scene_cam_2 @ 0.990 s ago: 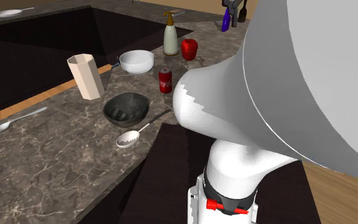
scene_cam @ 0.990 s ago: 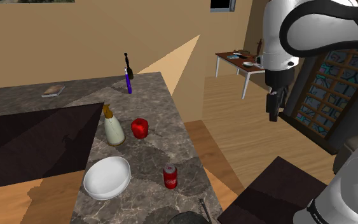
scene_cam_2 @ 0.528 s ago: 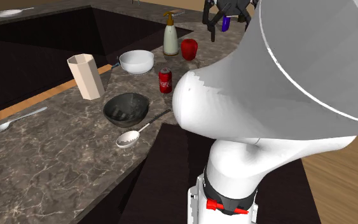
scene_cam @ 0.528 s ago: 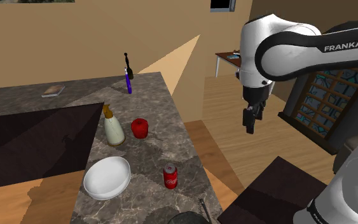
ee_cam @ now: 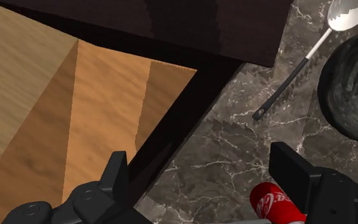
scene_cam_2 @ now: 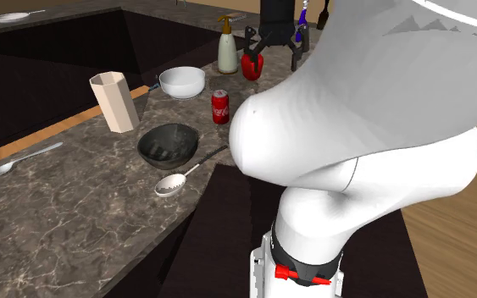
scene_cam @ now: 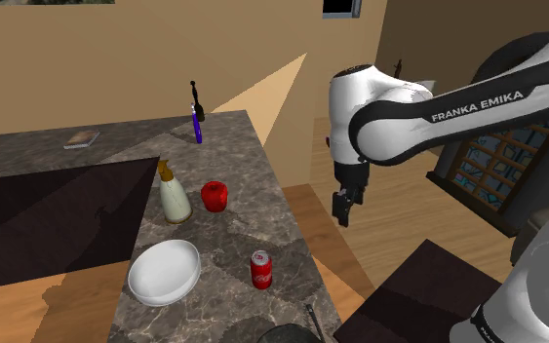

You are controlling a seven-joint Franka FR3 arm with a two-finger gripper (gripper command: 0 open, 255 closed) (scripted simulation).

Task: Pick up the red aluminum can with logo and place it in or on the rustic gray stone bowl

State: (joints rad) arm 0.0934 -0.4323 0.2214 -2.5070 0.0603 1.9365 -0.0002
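The red can (scene_cam: 261, 270) with a white logo stands upright on the marble counter, near its edge. It stands by the dark grey bowl (scene_cam_2: 169, 145) in the second exterior view, red can (scene_cam_2: 220, 106) a little beyond the bowl. My gripper (scene_cam: 342, 208) hangs open in the air over the counter's edge, above and to the shoulder view's right of the can, holding nothing. In the wrist view the gripper (ee_cam: 203, 175) has its fingers wide apart; the can (ee_cam: 274, 202) lies just inside one finger, untouched, and the dark bowl (ee_cam: 355, 86) is beyond it.
On the counter (scene_cam: 233, 146) stand a white bowl (scene_cam: 165, 272), a soap bottle (scene_cam: 174, 192), a red rounded object (scene_cam: 214, 196) and a blue bottle (scene_cam: 198, 125). A beige faceted cup (scene_cam_2: 115, 102) and a spoon (scene_cam_2: 175, 182) flank the dark bowl. Wooden floor lies beside the counter.
The arm has swung to the shoulder view's left and downward, from over the wooden floor to the counter's edge near the can. The gripper stays open. Nothing on the counter moved.
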